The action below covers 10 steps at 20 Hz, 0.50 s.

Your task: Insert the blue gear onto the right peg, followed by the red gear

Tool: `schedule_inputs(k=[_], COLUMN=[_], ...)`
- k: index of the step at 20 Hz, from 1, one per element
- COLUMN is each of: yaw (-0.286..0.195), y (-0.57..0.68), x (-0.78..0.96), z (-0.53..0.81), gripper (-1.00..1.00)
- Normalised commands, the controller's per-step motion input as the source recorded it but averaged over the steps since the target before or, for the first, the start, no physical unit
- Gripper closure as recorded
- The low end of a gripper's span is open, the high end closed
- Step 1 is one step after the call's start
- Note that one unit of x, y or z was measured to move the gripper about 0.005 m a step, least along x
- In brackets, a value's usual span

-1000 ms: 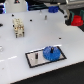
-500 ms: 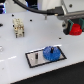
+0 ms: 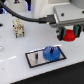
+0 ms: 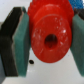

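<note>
The blue gear (image 3: 50, 53) lies flat on the right part of the grey plate with a black border (image 3: 34, 60), in the middle foreground of the exterior view. The right peg pokes up through the blue gear's centre hole. My gripper (image 3: 68, 35) hangs in the air above the plate and to its right in the exterior view. It is shut on the red gear (image 3: 69, 35). In the wrist view the red gear (image 4: 50, 39) fills the picture, clamped between the two teal pads (image 4: 21, 42), with its centre hole facing the camera.
A small white object (image 3: 19, 28) stands on the white table (image 3: 15, 50) at the exterior view's left. Blue items (image 3: 31, 4) sit along the far edge. A black cable (image 3: 30, 20) runs to the gripper body.
The gripper with the red gear has come down from the upper right of the exterior view toward the plate. The blue gear and plate have not moved.
</note>
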Motion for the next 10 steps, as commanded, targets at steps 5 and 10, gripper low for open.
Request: schedule_inputs(k=[5,10], yaw=[0.000,0.000], y=[-0.27,-0.24], x=[0.30,0.21], z=[0.02,-0.04], gripper=[1.00,1.00])
